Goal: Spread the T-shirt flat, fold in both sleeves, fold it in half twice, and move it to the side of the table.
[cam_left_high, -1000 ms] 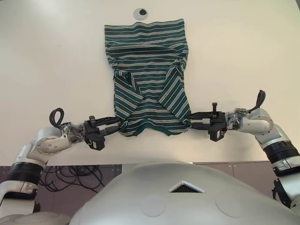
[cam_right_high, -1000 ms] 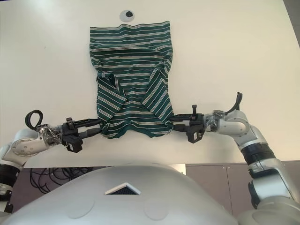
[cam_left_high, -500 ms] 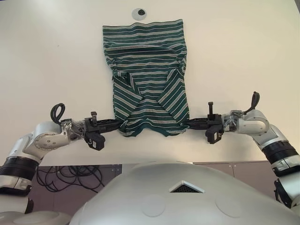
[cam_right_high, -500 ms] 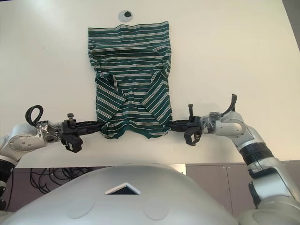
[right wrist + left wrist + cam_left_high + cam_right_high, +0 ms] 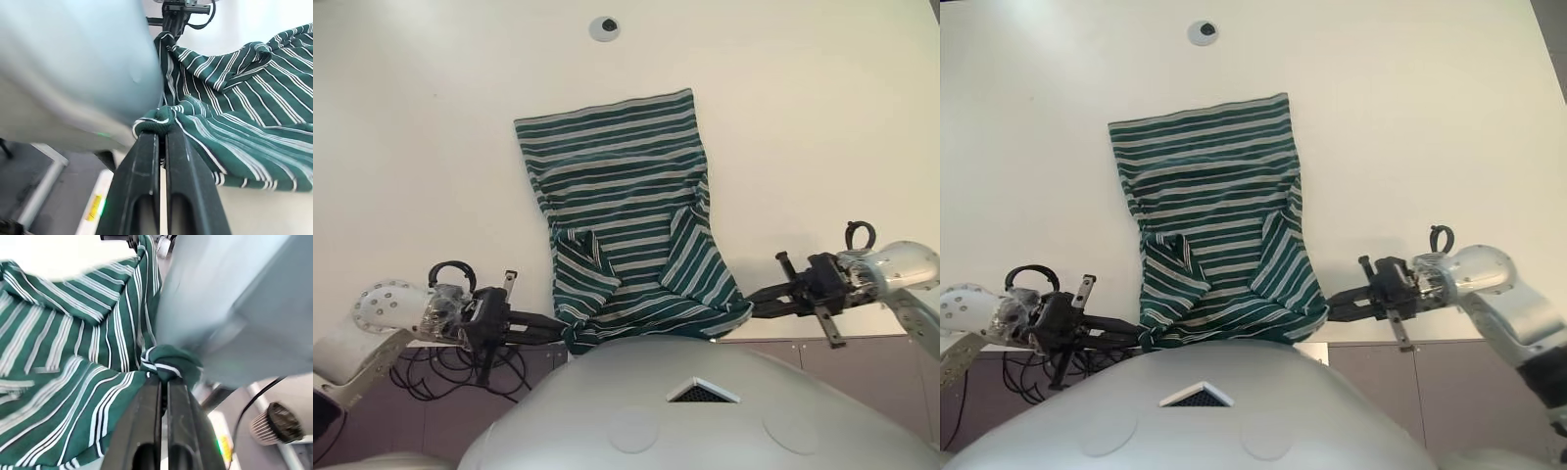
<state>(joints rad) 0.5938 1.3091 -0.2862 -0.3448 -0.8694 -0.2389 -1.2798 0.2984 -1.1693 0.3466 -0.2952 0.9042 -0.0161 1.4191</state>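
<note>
The green T-shirt (image 5: pixel 622 211) with white stripes lies lengthwise on the pale table (image 5: pixel 431 147), both sleeves folded in over its near half. Its near edge hangs at the table's front edge. My left gripper (image 5: pixel 566 335) is shut on the near left corner, and the left wrist view shows its fingers (image 5: pixel 159 396) pinching a bunched fold of the T-shirt (image 5: pixel 63 357). My right gripper (image 5: pixel 741 311) is shut on the near right corner, where the right wrist view shows the T-shirt (image 5: pixel 254 112) clamped between its fingers (image 5: pixel 159 147).
A small round grey disc (image 5: pixel 604 28) is set in the table beyond the shirt's far hem. Bare tabletop lies to both sides of the shirt. Black cables (image 5: pixel 450 367) hang below the table's front edge on the left.
Both grippers have pulled the shirt's near corners toward the table's front edge, dragging the whole shirt nearer and away from the grey disc. The arms have risen higher and spread outward.
</note>
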